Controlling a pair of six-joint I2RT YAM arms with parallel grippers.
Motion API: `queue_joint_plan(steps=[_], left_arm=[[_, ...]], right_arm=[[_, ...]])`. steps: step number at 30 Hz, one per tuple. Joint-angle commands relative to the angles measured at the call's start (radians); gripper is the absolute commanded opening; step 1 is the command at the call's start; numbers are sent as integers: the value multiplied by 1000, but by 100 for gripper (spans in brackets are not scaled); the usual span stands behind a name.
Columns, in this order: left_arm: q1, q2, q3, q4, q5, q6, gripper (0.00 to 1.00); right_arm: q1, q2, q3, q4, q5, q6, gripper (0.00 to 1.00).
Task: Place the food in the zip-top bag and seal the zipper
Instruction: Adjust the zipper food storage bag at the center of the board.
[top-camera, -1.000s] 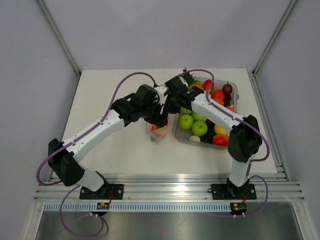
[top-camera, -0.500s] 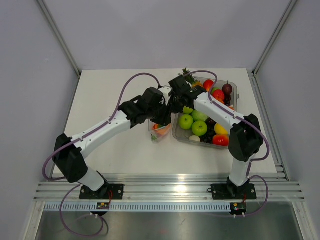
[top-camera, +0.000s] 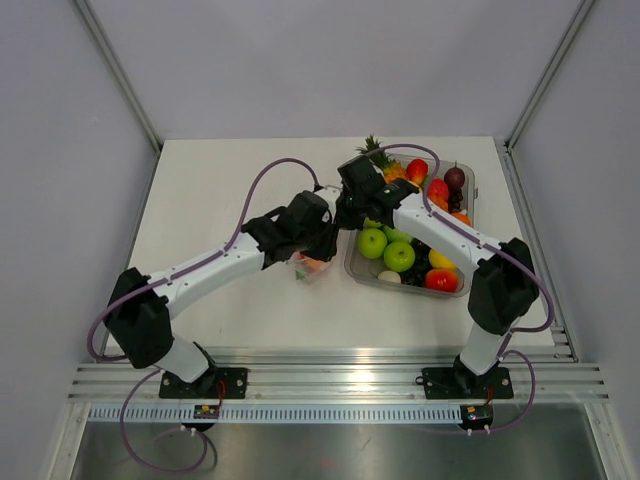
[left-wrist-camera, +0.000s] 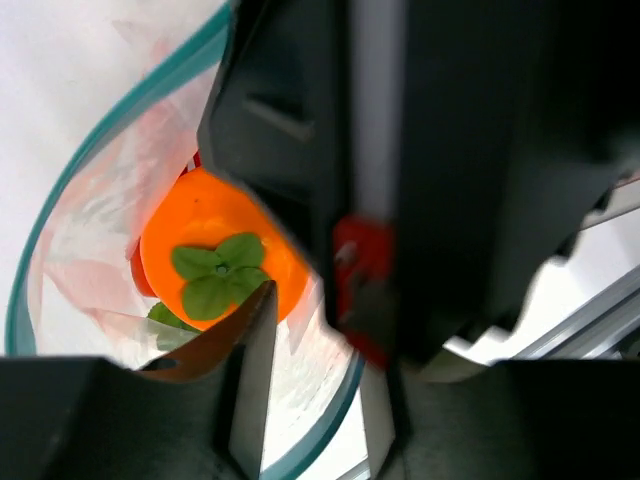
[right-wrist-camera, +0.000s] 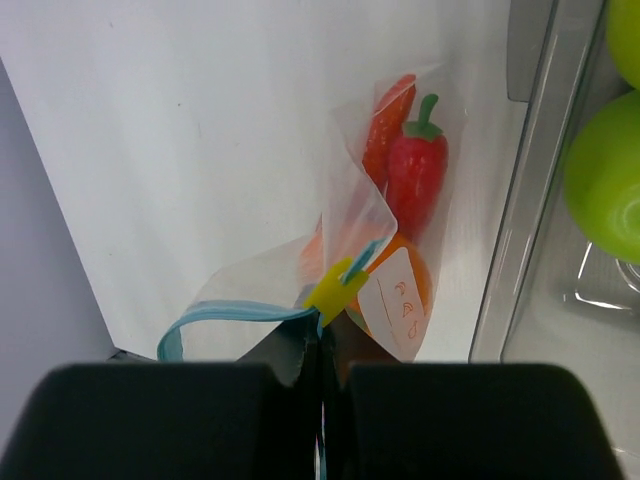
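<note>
The clear zip-top bag (top-camera: 312, 266) lies left of the tray, under both grippers. In the right wrist view the red chili (right-wrist-camera: 415, 165) and the orange piece (right-wrist-camera: 400, 290) are inside the bag. My right gripper (right-wrist-camera: 320, 335) is shut on the bag's mouth edge by a yellow tab (right-wrist-camera: 335, 288), and the light-blue zipper (right-wrist-camera: 230, 312) loops out to the left, unsealed. In the left wrist view the orange piece (left-wrist-camera: 220, 265) shows through the open mouth. My left gripper (left-wrist-camera: 320, 385) is open, one finger inside the bag, with the zipper strip (left-wrist-camera: 339, 400) between its fingers.
A rigid clear tray (top-camera: 352, 268) full of toy fruit stands right of the bag, with green apples (top-camera: 399, 255) near it and a pineapple (top-camera: 375, 155) at the back. The tray wall (right-wrist-camera: 500, 250) runs close beside the bag. The right gripper (top-camera: 343, 218) and left gripper (top-camera: 312, 248) nearly touch.
My left gripper has moved right and down onto the bag's mouth. My right gripper has kept its hold on the bag edge and shifted slightly.
</note>
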Motion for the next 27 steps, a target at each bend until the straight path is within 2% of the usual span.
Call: queue_joint_plan(steps=[1, 3, 4, 5, 6, 8, 9, 13, 14, 16, 17, 21, 23, 27], left_arm=[[2, -94, -64, 117, -72, -7, 41], [2, -90, -62, 110, -72, -6, 39], [1, -82, -56, 102, -74, -3, 33], [2, -77, -50, 101, -74, -3, 14], [2, -67, -44, 84, -74, -3, 0], [7, -67, -33, 67, -66, 3, 0], [12, -74, -35, 64, -52, 9, 0], [97, -149, -61, 69, 98, 45, 0], [116, -163, -65, 72, 179, 55, 0], [148, -198, -99, 99, 256, 78, 0], [171, -221, -107, 107, 315, 86, 0], [196, -243, -99, 90, 399, 137, 0], [199, -248, -85, 78, 437, 155, 0], [202, -257, -44, 3, 492, 219, 0]], right_arm=[[7, -60, -5, 55, -10, 29, 0], [7, -63, -10, 61, -12, 38, 0], [7, -67, -11, 67, -10, 38, 0], [7, -70, -14, 72, -10, 38, 0], [7, -76, -22, 74, -10, 31, 0], [4, -102, -43, 107, -10, 15, 9], [1, -116, -66, 122, -41, -17, 23], [-33, -214, -105, 155, -81, -179, 28], [-39, -234, -112, 162, -95, -257, 31], [-47, -295, -139, 181, -136, -331, 41], [-54, -315, -145, 182, -139, -366, 41], [-58, -408, -218, 211, -198, -607, 45], [-64, -460, -264, 268, -210, -708, 45], [-78, -552, -472, 455, -237, -865, 46]])
